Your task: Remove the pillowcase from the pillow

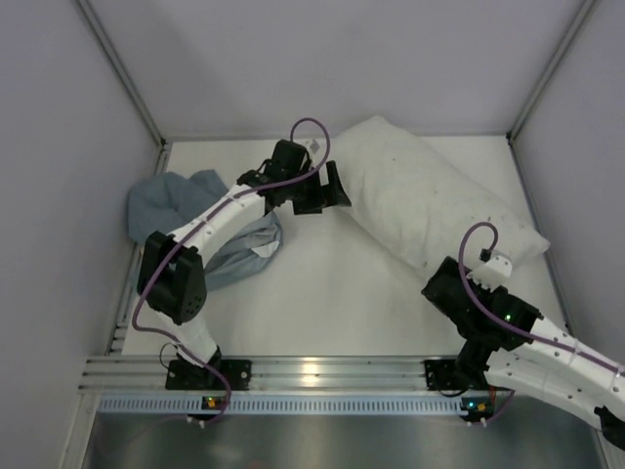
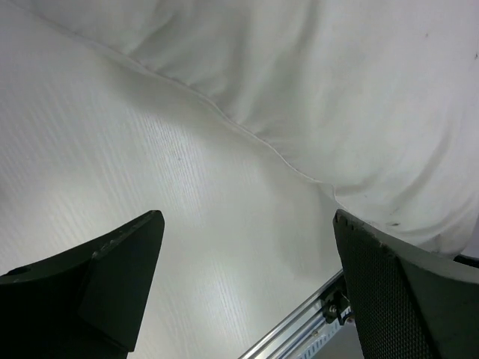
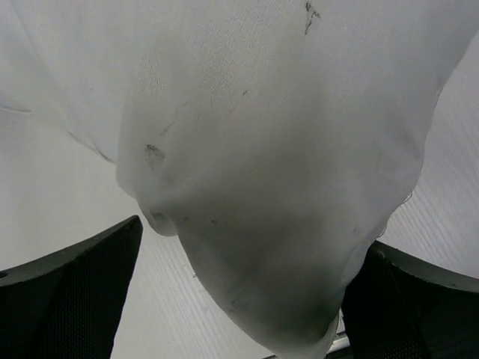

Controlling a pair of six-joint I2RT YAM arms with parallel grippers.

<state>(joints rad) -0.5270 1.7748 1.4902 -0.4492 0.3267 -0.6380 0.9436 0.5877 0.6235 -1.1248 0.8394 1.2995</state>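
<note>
The bare white pillow lies slantwise at the back right of the table. The grey-blue pillowcase lies crumpled at the left, apart from the pillow, partly under my left arm. My left gripper is open and empty beside the pillow's left end. In the left wrist view the gripper has its jaws wide apart over bare table, with the pillow just ahead. My right gripper is open, and a speckled corner of the pillow hangs between its jaws.
The white table is walled by pale panels on the left, back and right. An aluminium rail runs along the near edge and also shows in the left wrist view.
</note>
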